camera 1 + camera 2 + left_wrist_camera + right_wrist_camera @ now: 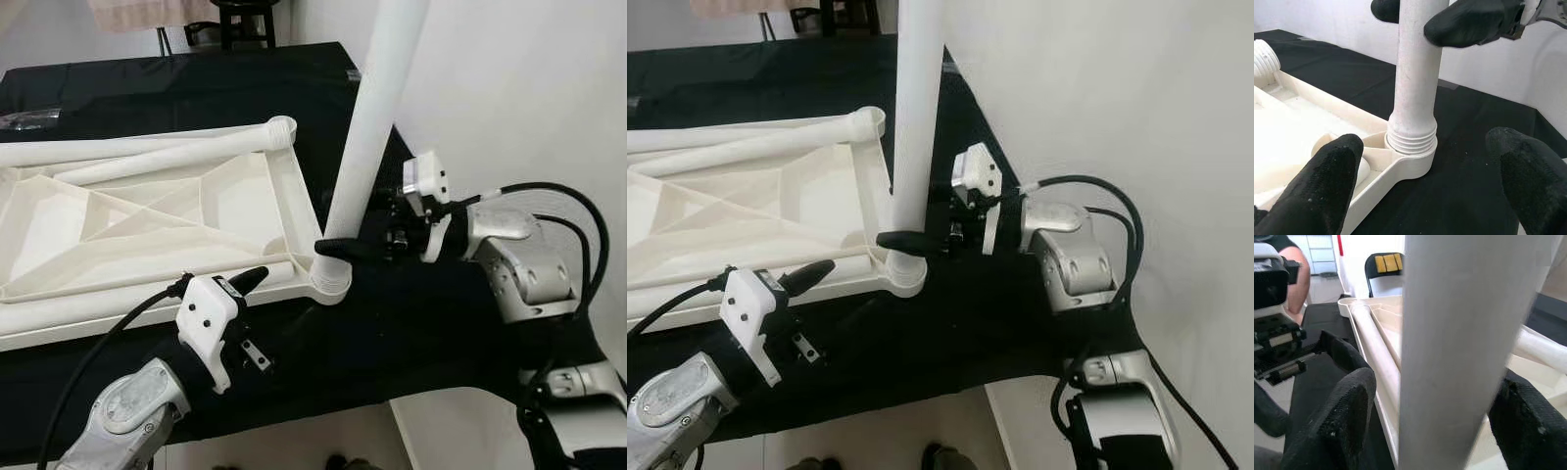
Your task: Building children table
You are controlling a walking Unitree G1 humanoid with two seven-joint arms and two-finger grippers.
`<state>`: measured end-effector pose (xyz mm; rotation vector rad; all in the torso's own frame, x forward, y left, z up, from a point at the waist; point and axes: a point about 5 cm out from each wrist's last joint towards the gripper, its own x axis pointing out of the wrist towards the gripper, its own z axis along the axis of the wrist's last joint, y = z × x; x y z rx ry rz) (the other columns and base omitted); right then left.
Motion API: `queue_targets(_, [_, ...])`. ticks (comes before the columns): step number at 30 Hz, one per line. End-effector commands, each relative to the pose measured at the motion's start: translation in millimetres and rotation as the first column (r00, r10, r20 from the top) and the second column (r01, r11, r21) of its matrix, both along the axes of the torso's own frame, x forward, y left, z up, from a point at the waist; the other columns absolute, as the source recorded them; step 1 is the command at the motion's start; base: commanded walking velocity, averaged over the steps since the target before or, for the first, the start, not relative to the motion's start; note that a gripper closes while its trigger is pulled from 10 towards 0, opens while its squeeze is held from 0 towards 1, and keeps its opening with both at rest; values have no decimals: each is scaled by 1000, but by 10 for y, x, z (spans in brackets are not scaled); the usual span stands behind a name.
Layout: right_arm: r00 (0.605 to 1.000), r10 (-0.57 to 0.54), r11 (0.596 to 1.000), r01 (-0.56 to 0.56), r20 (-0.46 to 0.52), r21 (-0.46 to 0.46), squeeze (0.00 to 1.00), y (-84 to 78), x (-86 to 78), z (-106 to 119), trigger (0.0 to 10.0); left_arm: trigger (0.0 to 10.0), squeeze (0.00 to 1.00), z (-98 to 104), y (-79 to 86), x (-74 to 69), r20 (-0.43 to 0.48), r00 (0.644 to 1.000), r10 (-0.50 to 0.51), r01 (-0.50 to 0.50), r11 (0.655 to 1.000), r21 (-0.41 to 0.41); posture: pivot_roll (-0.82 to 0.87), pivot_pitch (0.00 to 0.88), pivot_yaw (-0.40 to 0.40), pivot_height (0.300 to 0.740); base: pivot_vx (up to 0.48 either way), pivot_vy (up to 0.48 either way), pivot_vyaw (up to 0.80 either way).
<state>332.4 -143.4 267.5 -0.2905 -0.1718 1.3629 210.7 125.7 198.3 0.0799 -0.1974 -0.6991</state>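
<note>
The white plastic table top (147, 220) lies upside down on a black-covered table (411, 333). A white table leg (367, 137) stands upright in the near right corner socket (331, 284), its threads still showing at the collar (1411, 139). My right gripper (345, 248) reaches in from the right and is open around the leg just above the socket, one finger (1347, 421) on each side. My left gripper (1425, 186) hovers open in front of the socket, its fingers (253, 278) wide apart and touching nothing.
Loose white legs (167, 157) lie across the upturned top, another (250, 268) along its near rim. The threaded end of a loose leg lies over the far corner. A white wall (529, 88) is close on the right. A person (1293, 264) and a folding chair (1383, 264) are beyond.
</note>
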Motion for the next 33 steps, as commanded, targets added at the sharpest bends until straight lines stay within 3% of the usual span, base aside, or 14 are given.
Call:
queue_targets(1, [1000,14,1000,-14,8,5,0,-38,13,4,2902,10000,0,-29,-15,-19,-9,1000,-4,4,1000,5,107,213,-90,740,0,0,0])
queue_targets(2, [1000,18,1000,-18,5,4,0,-46,25,4,0,10000,0,-33,-20,-24,-10,1000,-6,6,1000,5,108,212,-90,740,0,0,0])
queue_targets(11, [999,40,999,-39,-16,5,0,-76,48,-82,0,10000,0,-37,-34,-45,-14,1000,-10,10,1000,4,106,213,-91,740,0,0,0])
queue_targets(15, [999,-38,999,38,-26,12,0,-130,57,-151,0,10000,0,-39,-34,-49,-16,1000,-12,12,1000,3,97,216,-93,740,0,0,0])
queue_targets(16, [989,-142,989,144,-47,32,0,-146,73,-228,0,10000,0,-43,-32,-52,-18,1000,-13,13,1000,3,88,218,-97,740,0,0,0])
queue_targets(18, [858,-487,858,505,-163,95,0,-59,115,-519,0,10000,0,-64,-15,-61,-26,999,-18,19,1000,7,89,216,-91,740,0,0,0])
queue_targets(19, [703,-663,724,690,-259,21,0,43,-67,-885,0,10000,0,-61,-3,-57,-30,999,-22,23,1000,13,85,229,-66,740,0,0,0])
queue_targets(20, [574,-761,612,789,-301,-44,0,76,-237,-1093,0,10000,0,-58,4,-53,-32,999,-25,25,1000,17,85,229,-66,740,0,0,0])
queue_targets(21, [544,-800,572,819,-255,-48,0,176,-355,-1149,0,10000,0,-53,7,-45,-32,999,-31,31,999,17,87,222,-62,740,0,0,0])
queue_targets(23, [538,-814,557,830,-217,-34,0,248,-419,-1154,0,10000,0,-49,7,-40,-31,999,-35,36,999,17,87,222,-62,740,0,0,0])
queue_targets(26, [528,-820,538,843,-221,19,0,295,-199,-1048,0,10000,0,-44,-38,-19,-28,998,-55,55,998,15,93,206,-61,740,0,0,0])
queue_targets(30, [540,-812,549,835,-220,24,0,312,-139,-1014,0,10000,0,-39,-40,-16,-25,998,-53,53,998,14,97,202,-66,740,0,0,0])
queue_targets(31, [560,-800,567,823,-215,32,0,341,-103,-978,10000,10000,0,-39,-22,-14,-23,999,-44,44,999,15,100,200,-67,740,0,0,0])
queue_targets(33, [637,-736,638,766,-229,83,0,435,-97,-890,10000,10000,0,-43,12,-10,-21,999,-28,28,999,21,105,198,-68,740,0,0,0])
